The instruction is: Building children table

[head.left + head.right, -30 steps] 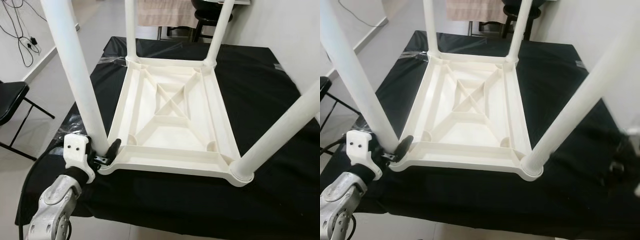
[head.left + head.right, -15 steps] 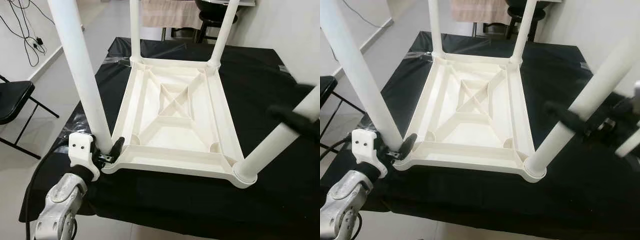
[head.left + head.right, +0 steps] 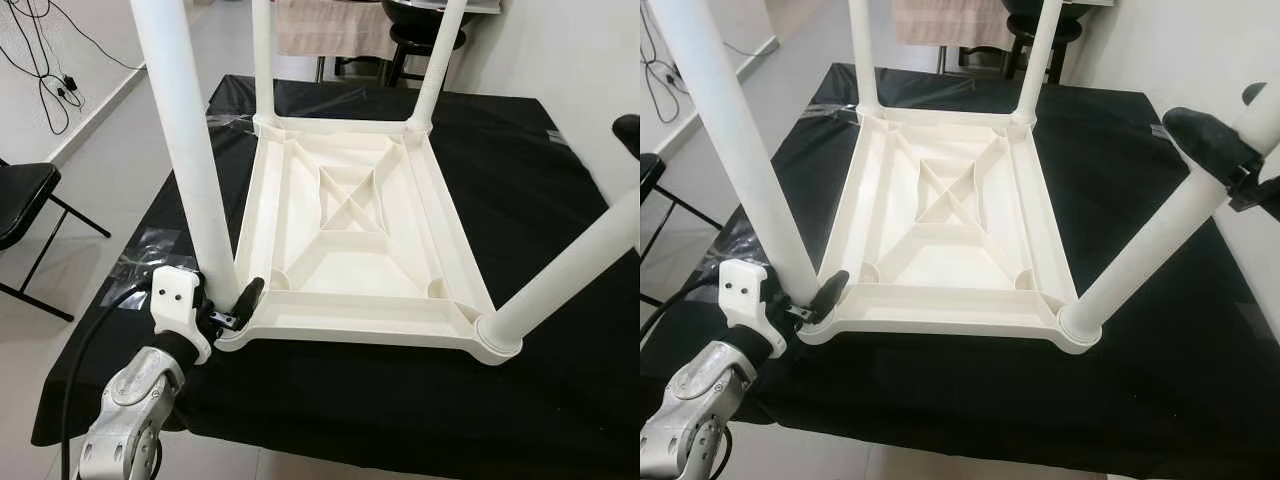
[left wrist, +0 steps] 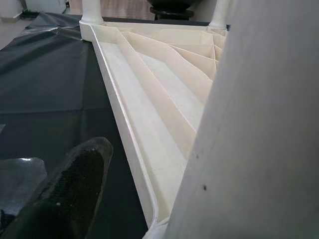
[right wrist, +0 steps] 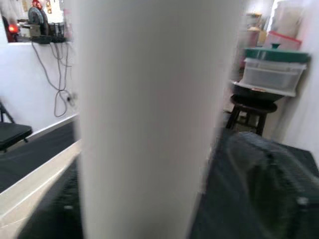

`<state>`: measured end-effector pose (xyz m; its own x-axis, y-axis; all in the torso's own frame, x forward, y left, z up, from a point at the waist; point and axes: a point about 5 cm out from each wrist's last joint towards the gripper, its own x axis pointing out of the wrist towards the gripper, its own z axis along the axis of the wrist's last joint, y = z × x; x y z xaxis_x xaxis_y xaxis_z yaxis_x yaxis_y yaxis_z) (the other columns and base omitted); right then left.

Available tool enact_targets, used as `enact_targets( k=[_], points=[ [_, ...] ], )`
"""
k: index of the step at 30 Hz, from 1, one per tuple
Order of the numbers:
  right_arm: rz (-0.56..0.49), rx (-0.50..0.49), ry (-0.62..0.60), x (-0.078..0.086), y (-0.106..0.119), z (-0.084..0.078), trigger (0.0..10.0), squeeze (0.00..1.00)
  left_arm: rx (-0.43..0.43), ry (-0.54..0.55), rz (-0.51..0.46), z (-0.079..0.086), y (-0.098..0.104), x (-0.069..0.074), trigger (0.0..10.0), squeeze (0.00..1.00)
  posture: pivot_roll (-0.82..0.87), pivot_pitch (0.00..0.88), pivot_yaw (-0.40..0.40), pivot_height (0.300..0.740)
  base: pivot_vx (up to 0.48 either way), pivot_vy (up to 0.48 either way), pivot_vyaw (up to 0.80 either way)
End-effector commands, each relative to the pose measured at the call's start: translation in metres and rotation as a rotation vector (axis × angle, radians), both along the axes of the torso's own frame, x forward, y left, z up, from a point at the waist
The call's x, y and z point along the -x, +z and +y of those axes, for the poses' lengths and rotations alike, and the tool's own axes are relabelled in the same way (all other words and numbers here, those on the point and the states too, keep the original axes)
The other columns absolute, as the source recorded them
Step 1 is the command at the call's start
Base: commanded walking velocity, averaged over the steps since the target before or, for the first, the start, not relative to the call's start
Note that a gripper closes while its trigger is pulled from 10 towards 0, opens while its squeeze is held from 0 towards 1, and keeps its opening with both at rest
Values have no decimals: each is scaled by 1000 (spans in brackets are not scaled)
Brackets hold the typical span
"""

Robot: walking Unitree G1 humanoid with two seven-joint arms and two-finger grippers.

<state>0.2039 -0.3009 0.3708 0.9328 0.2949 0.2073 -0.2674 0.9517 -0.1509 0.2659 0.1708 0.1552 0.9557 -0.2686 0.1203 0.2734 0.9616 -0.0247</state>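
Left tool (image 3: 232, 306) clamped round near table leg (image 3: 192, 160); right tool's (image 3: 1225, 150) grip unclear, cropped.

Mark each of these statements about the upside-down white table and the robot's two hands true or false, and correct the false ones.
1. The white table lies upside down on the black cloth, legs pointing up. True.
2. Only three legs are fitted in the table. False: all four corners hold a leg.
3. The left hand is at the base of the near left leg. True.
4. The right hand rests flat on the cloth, away from any leg. False: it is raised at the near right leg, high up the leg.
5. The table's underside is smooth and flat. False: it has raised ribs that form an X in the middle.
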Motion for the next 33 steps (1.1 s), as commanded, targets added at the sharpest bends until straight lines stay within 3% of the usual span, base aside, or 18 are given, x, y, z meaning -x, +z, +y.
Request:
enact_targets(
  k=[1, 2, 12, 13, 14, 15, 29, 30, 33],
  points=[
    [2, -44, -82, 2, 4, -12, 1137, 0, -14, 38, 21, 7, -5, -1, 10000, 0, -119, 148, -63, 740, 0, 0, 0],
    [10, -53, -87, 2, 3, -12, 0, 0, -14, 39, 21, 8, -5, -1, 10000, 0, -119, 148, -64, 740, 0, 0, 0],
    [53, -110, -74, -5, 1, -9, 0, 0, -10, 49, 16, 10, -5, -1, 10000, 0, -115, 149, -72, 740, 0, 0, 0],
    [54, -113, -74, -6, 2, -8, 0, 0, -6, 50, 15, 10, -5, -1, 3725, 0, -115, 149, -72, 740, 0, 0, 0],
    [54, -113, -74, -6, 2, -8, 0, 0, -6, 50, 15, 10, -5, -1, 3725, 0, -115, 149, -72, 740, 0, 0, 0],
    [56, -115, -73, -7, 2, -8, 0, 0, 1, 50, 15, 10, -5, -1, 0, 0, -114, 150, -74, 740, 0, 0, 0],
    [88, -160, -47, -17, -6, 4, 0, 0, 45, 80, -21, 14, 8, -5, 0, 0, -101, 154, -76, 740, 0, 0, 0],
    [116, -200, -59, -23, -14, 5, 0, 0, 54, 109, -69, 23, 25, -9, 0, 0, -89, 154, -74, 740, 0, 0, 0],
    [134, -220, -69, -27, -21, 6, 0, 0, 69, 122, -102, 29, 37, -11, 0, 0, -88, 154, -74, 740, 0, 0, 0]
  ],
)
